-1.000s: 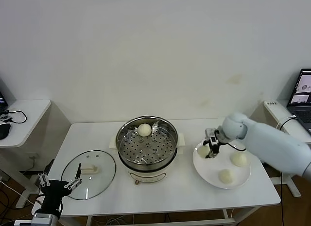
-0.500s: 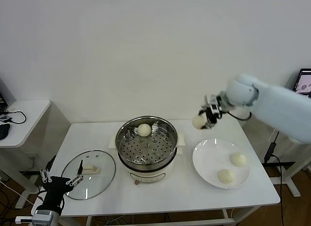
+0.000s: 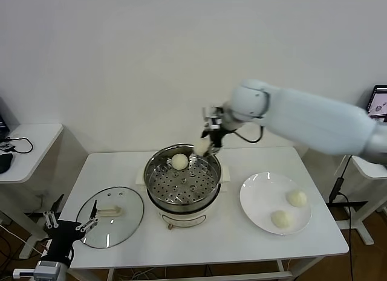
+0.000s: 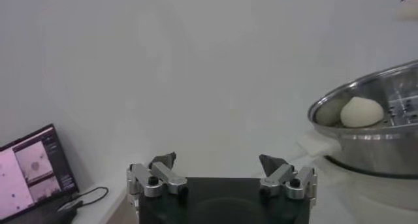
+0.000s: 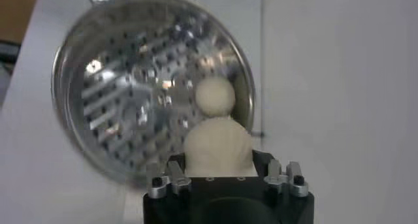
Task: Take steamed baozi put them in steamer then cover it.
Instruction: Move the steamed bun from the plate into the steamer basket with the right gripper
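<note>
No text, label, brand, number or sign is readable on anything in these views.

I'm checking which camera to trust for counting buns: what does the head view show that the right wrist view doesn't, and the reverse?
Only the head view shows the white plate with two baozi, the glass cover lying on the table left of the steamer, and the left gripper open near the table's front-left corner. Only the right wrist view shows, close up, the carried bun seated between the right gripper's fingers. Both show the steamer, the baozi already inside it, and the right gripper holding a bun over its rim.
</note>
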Robot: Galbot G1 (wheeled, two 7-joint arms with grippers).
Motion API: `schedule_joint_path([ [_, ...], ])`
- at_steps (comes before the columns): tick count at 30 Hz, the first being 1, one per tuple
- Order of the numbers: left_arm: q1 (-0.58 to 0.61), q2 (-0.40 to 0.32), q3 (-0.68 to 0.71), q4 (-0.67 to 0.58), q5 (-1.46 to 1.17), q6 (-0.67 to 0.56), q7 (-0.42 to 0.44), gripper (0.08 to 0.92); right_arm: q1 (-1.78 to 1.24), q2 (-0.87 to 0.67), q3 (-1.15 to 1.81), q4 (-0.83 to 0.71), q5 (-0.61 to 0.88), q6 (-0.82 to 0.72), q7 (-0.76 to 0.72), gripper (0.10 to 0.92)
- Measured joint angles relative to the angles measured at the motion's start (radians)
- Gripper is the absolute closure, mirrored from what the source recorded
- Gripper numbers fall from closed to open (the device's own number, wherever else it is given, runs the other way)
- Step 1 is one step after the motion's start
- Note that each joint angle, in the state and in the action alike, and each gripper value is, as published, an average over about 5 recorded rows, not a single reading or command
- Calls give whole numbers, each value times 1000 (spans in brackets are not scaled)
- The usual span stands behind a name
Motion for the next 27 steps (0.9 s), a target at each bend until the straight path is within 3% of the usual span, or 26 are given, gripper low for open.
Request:
schedule_joint_path([
  [13, -1, -16, -7, -17, -1, 0, 0, 177, -116, 211, -11, -143, 10, -78, 58, 389],
  [27, 0, -11, -6, -17, -4, -2, -1, 177, -186, 334, -2, -280, -11, -95, 76, 387],
])
